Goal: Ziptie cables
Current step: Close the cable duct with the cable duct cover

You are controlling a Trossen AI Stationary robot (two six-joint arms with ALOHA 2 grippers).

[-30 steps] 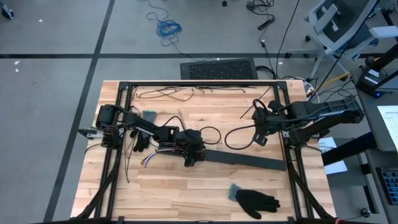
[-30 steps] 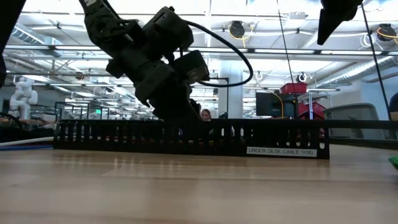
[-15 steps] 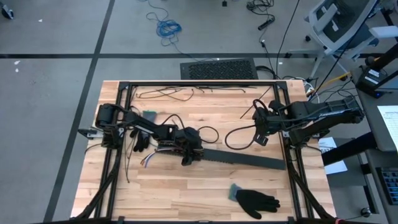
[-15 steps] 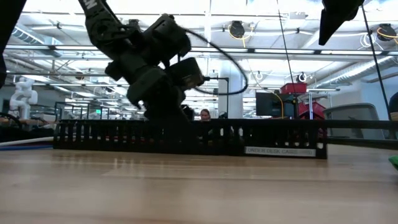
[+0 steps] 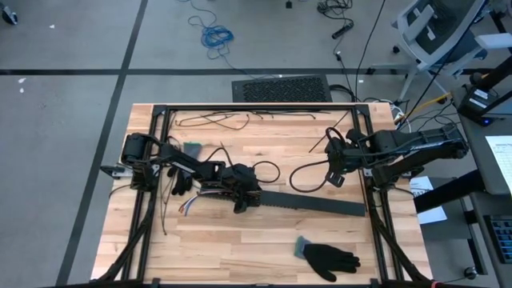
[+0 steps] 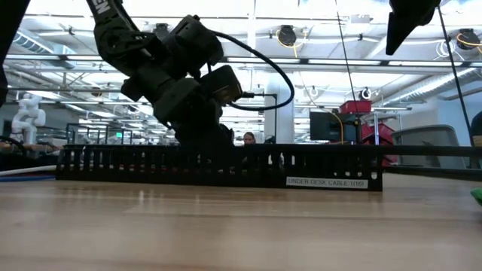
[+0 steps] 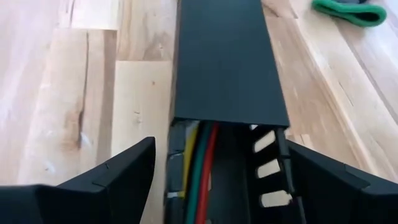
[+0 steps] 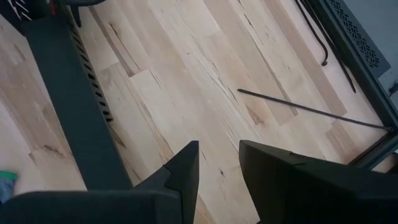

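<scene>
A long black slotted strip (image 5: pixel 312 205) lies flat on the wooden table, with a lid on most of its length. The cables (image 7: pixel 199 168), here yellow, green and red wires, run inside its uncovered left part. Their loose ends (image 5: pixel 188 206) stick out on the table past its left end. My left gripper (image 7: pixel 221 146) is open and straddles the strip's uncovered part, one finger on each side. My right gripper (image 5: pixel 336 180) hangs high above the table's right side, slightly open, with nothing between its fingers (image 8: pixel 186 165). My left gripper has one finger (image 7: pixel 311 174) against the strip's slotted side wall (image 7: pixel 273 165). The other finger (image 7: pixel 124 174) stands a little off the opposite wall. The fingers slant down from the table's left and point along the strip. The strip rests on the table.
A black glove with a green cuff (image 5: pixel 328 256) lies near the front right. A second dark glove (image 5: pixel 182 182) lies beside the left arm. Loose black strands (image 5: pixel 216 120) lie along the far edge, and a black cord loops (image 5: pixel 308 172) near the right gripper. A black frame (image 5: pixel 256 106) borders the table.
The black strip has slid a little along its own length toward the table's left edge, staying flat on the table. My left gripper has gone the same way with it, still open.
</scene>
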